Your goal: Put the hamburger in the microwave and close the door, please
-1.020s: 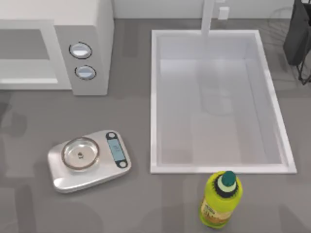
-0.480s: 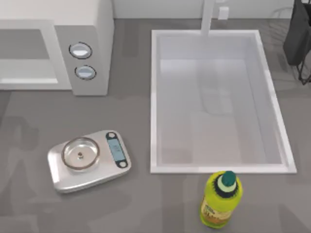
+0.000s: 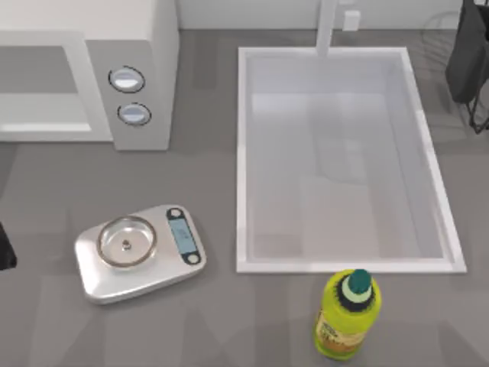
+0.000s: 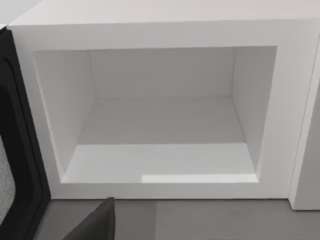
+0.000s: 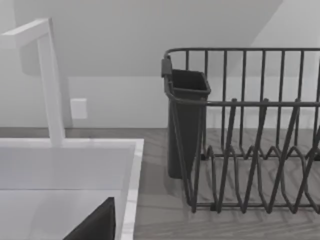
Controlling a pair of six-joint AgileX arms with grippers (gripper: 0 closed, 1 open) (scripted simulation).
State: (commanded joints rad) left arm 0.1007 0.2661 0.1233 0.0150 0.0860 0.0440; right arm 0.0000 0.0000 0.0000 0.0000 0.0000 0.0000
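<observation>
The white microwave (image 3: 145, 46) stands at the table's back left, with two round dials (image 3: 127, 79) on its control panel. In the left wrist view its cavity (image 4: 160, 125) is open and has nothing inside. The door (image 4: 15, 150) is swung open beside the cavity and shows as a dark-edged pane. The hamburger is out of view. A dark piece of my left gripper (image 4: 95, 227) sits low in front of the cavity. My left arm (image 3: 4, 248) shows at the table's left edge. A dark piece of my right gripper (image 5: 95, 225) shows low in the right wrist view.
A silver kitchen scale (image 3: 137, 252) lies in front of the microwave. The white sink (image 3: 243, 153) with its faucet (image 5: 50, 80) takes up the middle and right. A yellow-green bottle (image 3: 348, 313) stands at the front. A dark wire dish rack (image 5: 250, 130) sits at the back right.
A dark piece of my left arm has come into the top view at the table's left edge. Shadows on the left side of the table have shifted.
</observation>
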